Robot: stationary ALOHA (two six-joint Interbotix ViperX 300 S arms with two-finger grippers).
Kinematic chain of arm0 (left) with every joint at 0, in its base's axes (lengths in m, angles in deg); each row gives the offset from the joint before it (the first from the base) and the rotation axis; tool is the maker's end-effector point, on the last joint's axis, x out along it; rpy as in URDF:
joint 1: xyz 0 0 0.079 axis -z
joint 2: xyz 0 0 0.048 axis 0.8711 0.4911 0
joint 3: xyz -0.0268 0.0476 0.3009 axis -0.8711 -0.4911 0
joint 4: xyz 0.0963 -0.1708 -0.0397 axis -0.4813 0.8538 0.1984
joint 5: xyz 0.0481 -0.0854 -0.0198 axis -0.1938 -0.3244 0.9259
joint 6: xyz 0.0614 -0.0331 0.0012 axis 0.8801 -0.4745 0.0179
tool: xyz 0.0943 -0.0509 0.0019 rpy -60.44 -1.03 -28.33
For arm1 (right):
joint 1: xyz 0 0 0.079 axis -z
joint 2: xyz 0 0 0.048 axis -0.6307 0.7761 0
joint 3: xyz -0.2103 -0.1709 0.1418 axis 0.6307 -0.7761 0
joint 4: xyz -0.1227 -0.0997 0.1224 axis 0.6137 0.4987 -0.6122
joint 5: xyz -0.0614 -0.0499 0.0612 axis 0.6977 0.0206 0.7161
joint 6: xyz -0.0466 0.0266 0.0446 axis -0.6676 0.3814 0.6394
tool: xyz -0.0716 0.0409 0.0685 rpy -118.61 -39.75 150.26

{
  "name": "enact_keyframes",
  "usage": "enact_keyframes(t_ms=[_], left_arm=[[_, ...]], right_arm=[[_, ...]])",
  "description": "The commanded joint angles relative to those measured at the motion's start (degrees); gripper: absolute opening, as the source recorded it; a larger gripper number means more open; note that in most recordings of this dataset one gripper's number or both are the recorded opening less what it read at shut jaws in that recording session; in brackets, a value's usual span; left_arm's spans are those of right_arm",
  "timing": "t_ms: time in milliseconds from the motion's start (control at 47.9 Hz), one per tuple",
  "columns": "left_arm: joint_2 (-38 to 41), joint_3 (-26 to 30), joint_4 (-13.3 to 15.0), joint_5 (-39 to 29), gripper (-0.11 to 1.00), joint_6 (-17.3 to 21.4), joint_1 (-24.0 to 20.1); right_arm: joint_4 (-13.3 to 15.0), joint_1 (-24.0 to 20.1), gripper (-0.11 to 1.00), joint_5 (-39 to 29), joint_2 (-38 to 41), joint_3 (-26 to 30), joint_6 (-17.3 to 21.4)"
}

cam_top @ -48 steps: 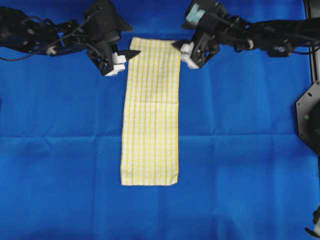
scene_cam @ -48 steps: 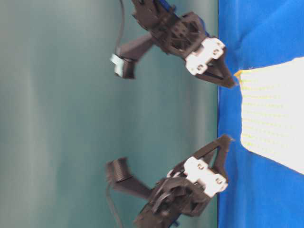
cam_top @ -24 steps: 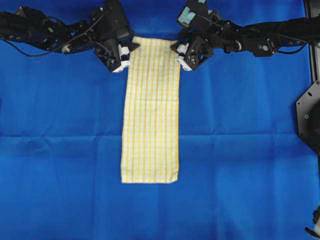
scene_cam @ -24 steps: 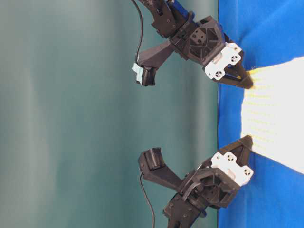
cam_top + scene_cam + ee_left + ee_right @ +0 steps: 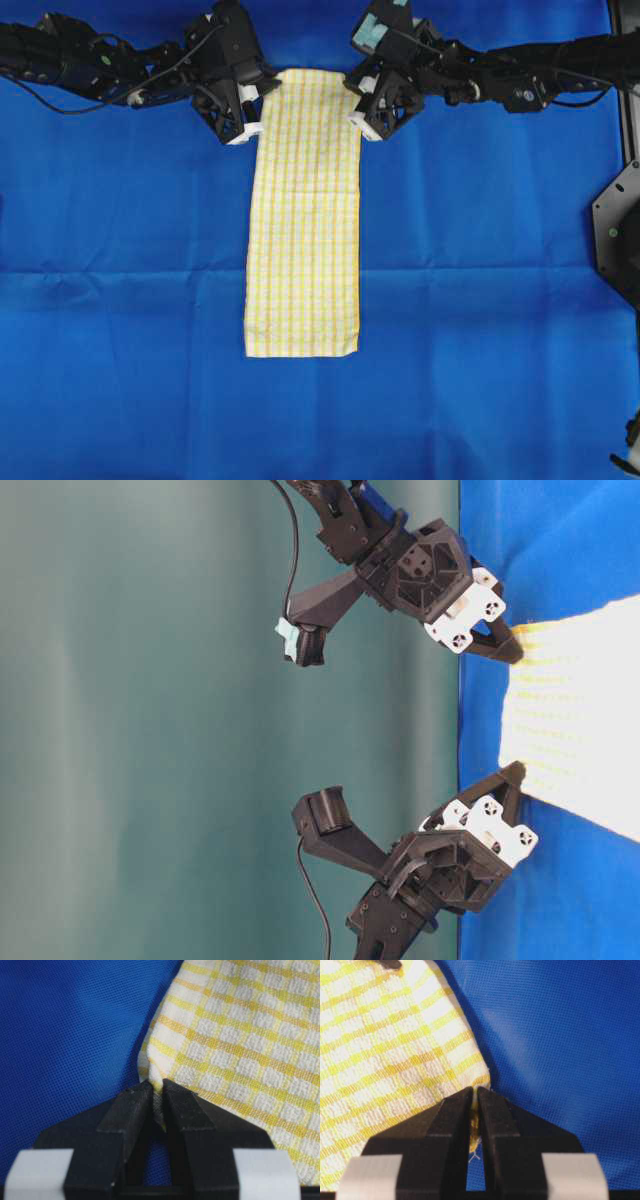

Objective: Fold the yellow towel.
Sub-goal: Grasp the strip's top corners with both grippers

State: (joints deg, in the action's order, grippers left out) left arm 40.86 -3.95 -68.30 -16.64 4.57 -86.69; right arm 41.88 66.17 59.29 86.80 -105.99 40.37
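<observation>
Blue cloth (image 5: 120,300), yellow towel (image 5: 303,220) lying flat lengthwise at centre.
We log left gripper (image 5: 156,1091) and right gripper (image 5: 474,1095) each clamped on a far corner; grasp step done, next we judge: lift together toward the near hem.

Yellow towel (image 5: 303,210): both far corners hidden between hand fingers. Table-level view cuts off its length at the right edge.

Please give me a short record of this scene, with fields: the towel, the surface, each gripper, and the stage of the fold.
towel: yellow towel, long strip, flat
surface: blue cloth under it
left gripper: shut on the towel's far left corner
right gripper: shut on the far right corner
stage: both far corners pinched, near end flat, no fold made yet
</observation>
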Motion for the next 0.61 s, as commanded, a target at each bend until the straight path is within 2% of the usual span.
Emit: enact_keyframes(t_ms=[0,313,585], left_arm=[[-1.32,-0.09,0.09,-0.79,0.06,0.26,-1.14],[-6.5,0.0,0.0,-2.81,0.06,0.79,-2.11],[-7.29,-0.26,0.0,-2.81,0.06,0.7,-2.55]], right_arm=[[0.09,0.7,0.03,0.35,-0.79,1.49,-0.09],[0.26,1.93,0.03,0.18,-3.52,2.11,-0.44],[0.18,2.02,0.03,-0.18,-4.22,2.02,-0.44]])
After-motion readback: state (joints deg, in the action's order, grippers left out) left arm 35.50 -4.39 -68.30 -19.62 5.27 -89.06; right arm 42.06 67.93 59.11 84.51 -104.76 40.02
